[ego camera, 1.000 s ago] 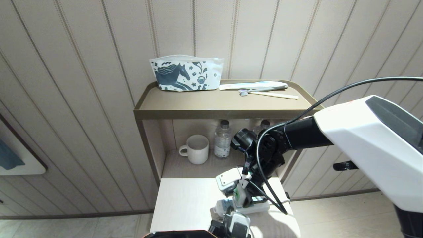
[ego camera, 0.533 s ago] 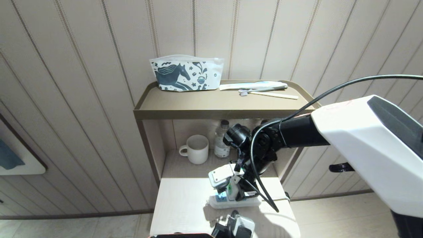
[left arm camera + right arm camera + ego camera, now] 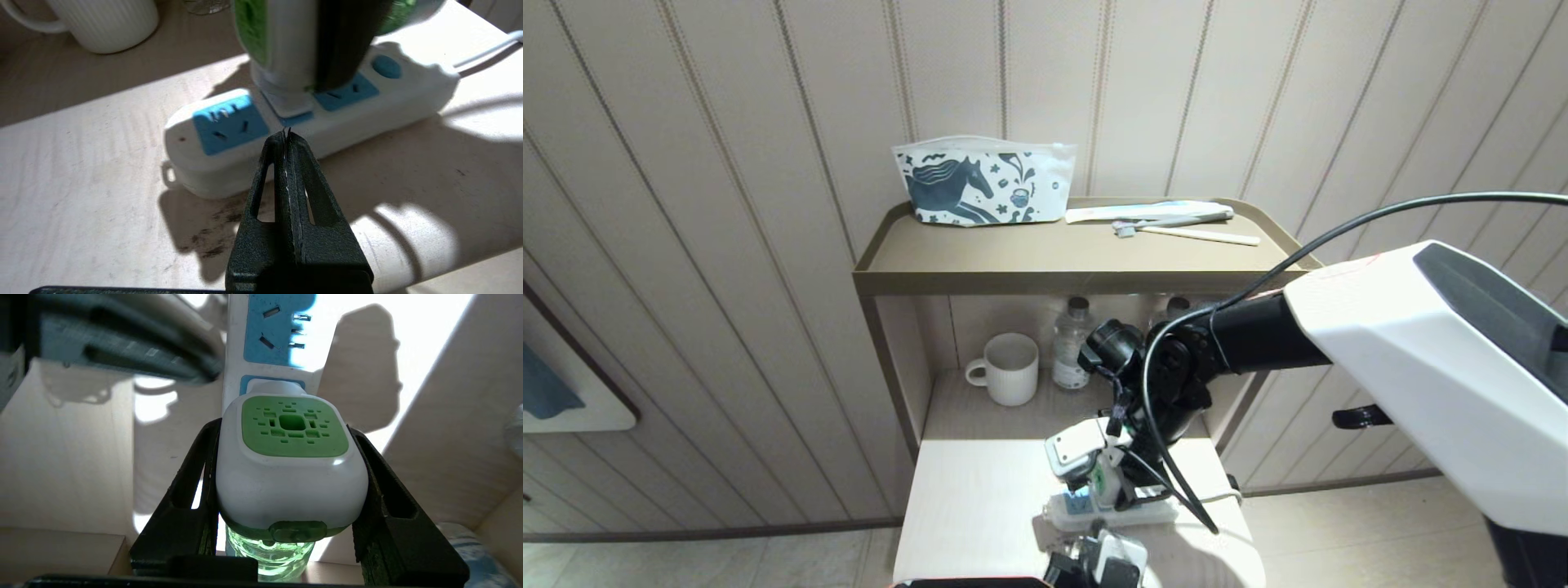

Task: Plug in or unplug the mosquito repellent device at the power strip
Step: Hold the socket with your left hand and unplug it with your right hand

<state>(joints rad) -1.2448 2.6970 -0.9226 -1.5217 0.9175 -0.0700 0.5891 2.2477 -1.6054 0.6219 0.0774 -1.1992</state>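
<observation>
R pincer (image 3: 286,498) grips the mosquito repellent device (image 3: 292,465) by its sides, plug at the middle socket of the power strip (image 3: 229,134) on the surface; seating looks nearly done, can't tell if fully in. L pincer (image 3: 286,134) closed, empty, just beside strip. Left: release.

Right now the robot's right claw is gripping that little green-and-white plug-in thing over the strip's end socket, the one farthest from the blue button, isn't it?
Not quite. The right gripper does grip the mosquito repellent device, but it sits at the middle socket of the power strip. The left wrist view shows the end socket farthest from the blue button free.
</observation>
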